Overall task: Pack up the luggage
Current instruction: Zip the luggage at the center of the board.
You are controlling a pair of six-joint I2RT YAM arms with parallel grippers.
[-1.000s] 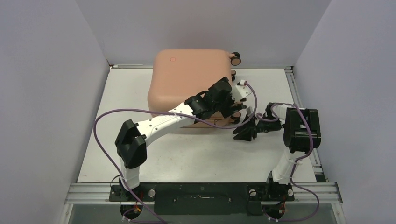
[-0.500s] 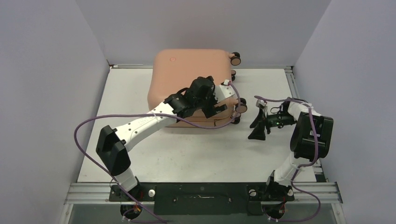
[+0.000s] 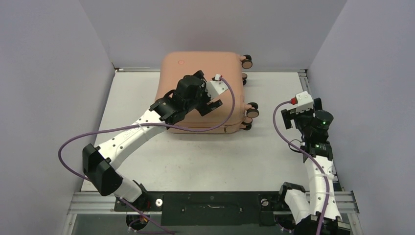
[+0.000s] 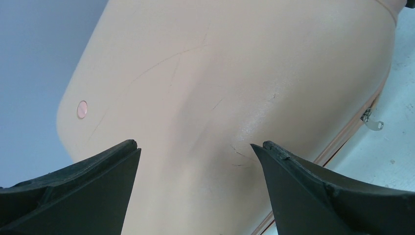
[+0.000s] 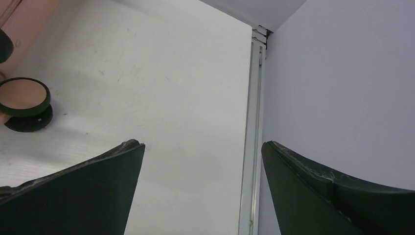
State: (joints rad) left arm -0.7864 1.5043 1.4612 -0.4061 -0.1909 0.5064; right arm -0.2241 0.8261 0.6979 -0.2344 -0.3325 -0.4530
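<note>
Luggage (image 3: 195,73) lies closed at the far side of the table (image 3: 195,161), left end effector (image 4: 193,147) spread empty over its lid, right end effector (image 5: 200,144) released by the wall (image 5: 342,73); I'd lift straight off, no nudging.

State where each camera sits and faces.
Top external: above, behind the bases, looking down on the white table and closed peach-pink hard-shell suitcase; both arms show.
Left wrist: on the left gripper, facing the suitcase's lid; open fingers show.
Right wrist: on the right gripper, facing table, black-tyred wheel, side wall; open fingers show.
Shared: all see the suitcase.
</note>
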